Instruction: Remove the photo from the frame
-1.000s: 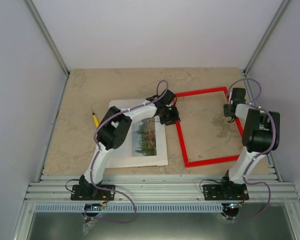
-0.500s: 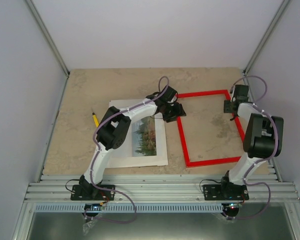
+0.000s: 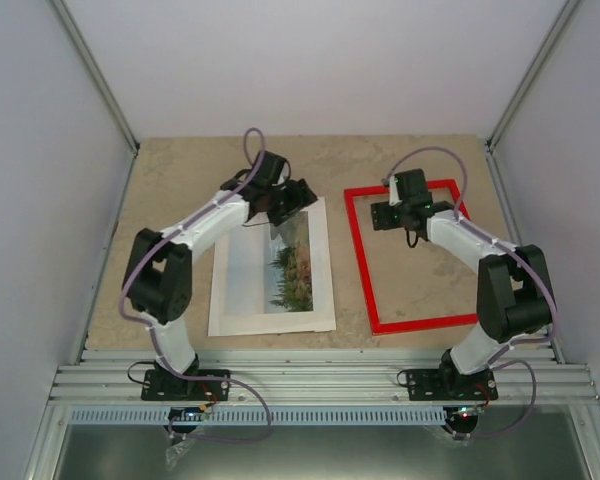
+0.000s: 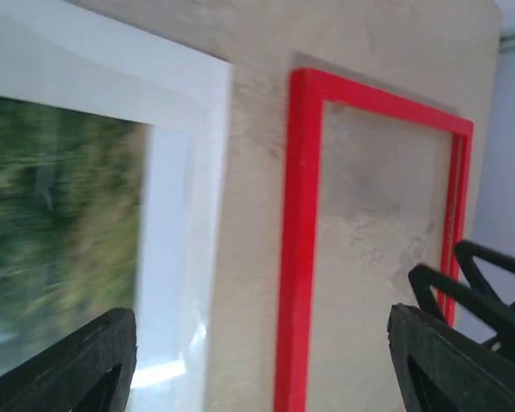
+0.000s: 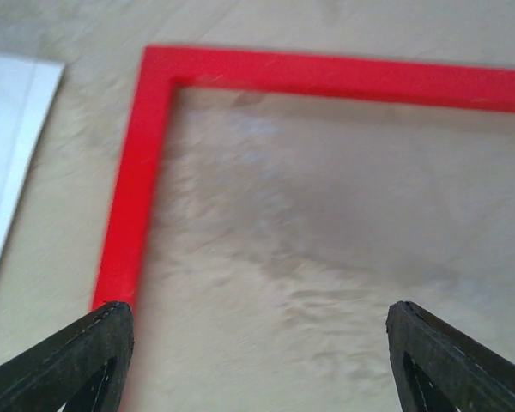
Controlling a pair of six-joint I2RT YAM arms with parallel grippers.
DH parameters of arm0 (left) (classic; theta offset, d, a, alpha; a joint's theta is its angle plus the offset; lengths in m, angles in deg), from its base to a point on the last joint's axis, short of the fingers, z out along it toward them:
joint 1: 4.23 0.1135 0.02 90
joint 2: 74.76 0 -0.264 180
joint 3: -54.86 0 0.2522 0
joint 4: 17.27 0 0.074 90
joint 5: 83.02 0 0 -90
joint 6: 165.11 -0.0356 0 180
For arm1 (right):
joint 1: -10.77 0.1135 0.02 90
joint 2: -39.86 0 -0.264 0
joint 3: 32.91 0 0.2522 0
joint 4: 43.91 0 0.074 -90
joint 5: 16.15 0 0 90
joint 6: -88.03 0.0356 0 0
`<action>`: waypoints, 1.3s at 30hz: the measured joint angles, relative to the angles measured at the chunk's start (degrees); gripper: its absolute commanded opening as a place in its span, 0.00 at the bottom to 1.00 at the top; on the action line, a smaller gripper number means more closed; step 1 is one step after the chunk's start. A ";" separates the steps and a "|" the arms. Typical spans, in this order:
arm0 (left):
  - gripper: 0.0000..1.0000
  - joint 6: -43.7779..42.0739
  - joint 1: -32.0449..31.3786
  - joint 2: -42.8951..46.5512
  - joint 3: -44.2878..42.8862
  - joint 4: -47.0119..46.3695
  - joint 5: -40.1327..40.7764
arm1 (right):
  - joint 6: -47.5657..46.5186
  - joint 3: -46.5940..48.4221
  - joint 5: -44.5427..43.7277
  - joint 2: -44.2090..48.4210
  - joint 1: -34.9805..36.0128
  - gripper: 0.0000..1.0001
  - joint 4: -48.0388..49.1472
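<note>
The photo (image 3: pixel 290 268), a landscape strip on a large white sheet, lies flat on the table, left of the frame and outside it. It shows blurred in the left wrist view (image 4: pixel 60 215). The red frame (image 3: pixel 360 262) lies flat to its right, with bare table inside it, and shows in both wrist views (image 4: pixel 296 257) (image 5: pixel 137 189). My left gripper (image 3: pixel 296 197) is open and empty above the photo's far right corner. My right gripper (image 3: pixel 390 215) is open and empty, low over the frame's far left inside corner.
The white sheet's corner (image 5: pixel 9 129) shows at the left of the right wrist view. A narrow strip of beige table (image 3: pixel 342 270) separates photo and frame. Grey walls (image 3: pixel 40 150) close in the table on three sides, and a metal rail (image 3: pixel 320 375) runs along the near edge.
My left arm swung left, from the frame's far left corner to the photo's far edge. My right arm moved left from the frame's far right corner. The frame shifted slightly.
</note>
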 measured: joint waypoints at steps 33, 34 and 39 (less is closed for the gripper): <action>1.00 -13.90 35.34 33.07 42.01 9.09 1.40 | 6.56 -5.01 -8.22 -6.47 14.82 0.97 -6.25; 1.00 -14.03 35.36 32.59 42.21 9.01 0.85 | 6.64 -5.20 -8.52 -6.16 14.82 0.97 -6.58; 1.00 -14.64 35.36 29.55 43.17 8.17 -1.90 | 4.44 -6.10 -9.16 -3.15 17.40 0.98 -7.48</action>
